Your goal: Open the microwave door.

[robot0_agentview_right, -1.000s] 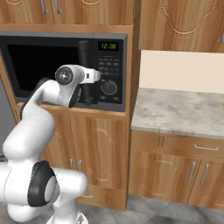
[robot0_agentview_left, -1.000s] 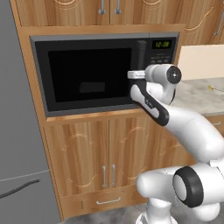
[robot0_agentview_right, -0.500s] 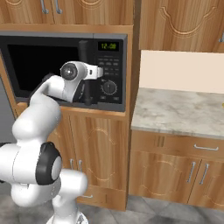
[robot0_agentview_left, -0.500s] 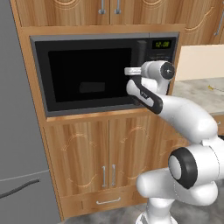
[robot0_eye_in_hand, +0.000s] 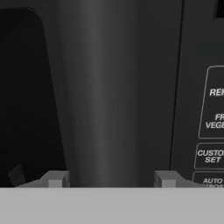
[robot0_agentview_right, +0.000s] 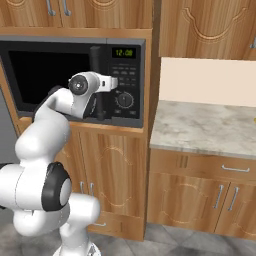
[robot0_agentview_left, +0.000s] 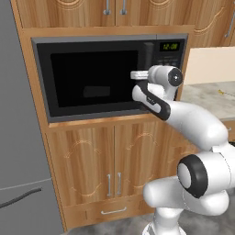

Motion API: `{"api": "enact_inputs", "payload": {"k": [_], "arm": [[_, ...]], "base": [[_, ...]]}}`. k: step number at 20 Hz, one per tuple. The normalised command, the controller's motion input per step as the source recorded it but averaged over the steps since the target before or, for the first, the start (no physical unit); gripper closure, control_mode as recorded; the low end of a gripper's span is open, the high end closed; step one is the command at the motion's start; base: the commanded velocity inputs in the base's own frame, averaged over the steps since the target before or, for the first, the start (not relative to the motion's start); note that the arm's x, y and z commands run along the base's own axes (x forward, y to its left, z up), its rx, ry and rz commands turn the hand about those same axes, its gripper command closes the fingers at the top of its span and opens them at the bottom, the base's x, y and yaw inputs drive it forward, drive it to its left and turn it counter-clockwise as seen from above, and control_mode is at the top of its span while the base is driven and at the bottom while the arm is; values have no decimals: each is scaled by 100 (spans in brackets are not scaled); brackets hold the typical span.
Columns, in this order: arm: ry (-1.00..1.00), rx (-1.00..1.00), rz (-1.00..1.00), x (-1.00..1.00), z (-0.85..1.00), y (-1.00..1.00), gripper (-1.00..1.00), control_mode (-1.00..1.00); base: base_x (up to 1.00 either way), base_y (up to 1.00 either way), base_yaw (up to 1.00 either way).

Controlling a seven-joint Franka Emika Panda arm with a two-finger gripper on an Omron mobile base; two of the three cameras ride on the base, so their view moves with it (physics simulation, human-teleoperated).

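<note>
The microwave door (robot0_agentview_left: 94, 78) is flush with the microwave (robot0_agentview_right: 75, 80), which is built into the wooden cabinet column above two lower cabinet doors (robot0_agentview_left: 110, 170). In the hand view, the vertical bar handle (robot0_eye_in_hand: 111, 92) fills the centre of the frame, and the two fingertips (robot0_eye_in_hand: 54, 179) stand one on each side of it. The jaws bracket the handle with the bar between them; whether the pads are pressing on the bar cannot be told. In the left base view, the gripper (robot0_agentview_left: 146, 75) is level with the middle of the handle, at the right edge of the black glass window. Just beyond the handle lies the control strip (robot0_agentview_right: 125, 80) with its button pad, round knob (robot0_agentview_right: 123, 99) and green clock (robot0_agentview_right: 123, 52). To the right of the cabinet column, a stone-patterned worktop (robot0_agentview_right: 205, 127) runs over further drawers. A grey fridge door (robot0_agentview_left: 18, 151) stands to the left.
</note>
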Motion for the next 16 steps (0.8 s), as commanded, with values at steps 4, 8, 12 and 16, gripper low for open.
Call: {"api": "enact_inputs", "payload": {"k": [4,8,12,16], "arm": [[0,0,0,-7,0,0,100,-100],[-5,0,0,-55,0,0,100,-100],[-6,0,1,-86,13,0,100,-100],[-4,0,0,-95,15,4,100,-100]], "base": [[0,0,0],[0,0,0],[0,0,0],[0,0,0]]}}
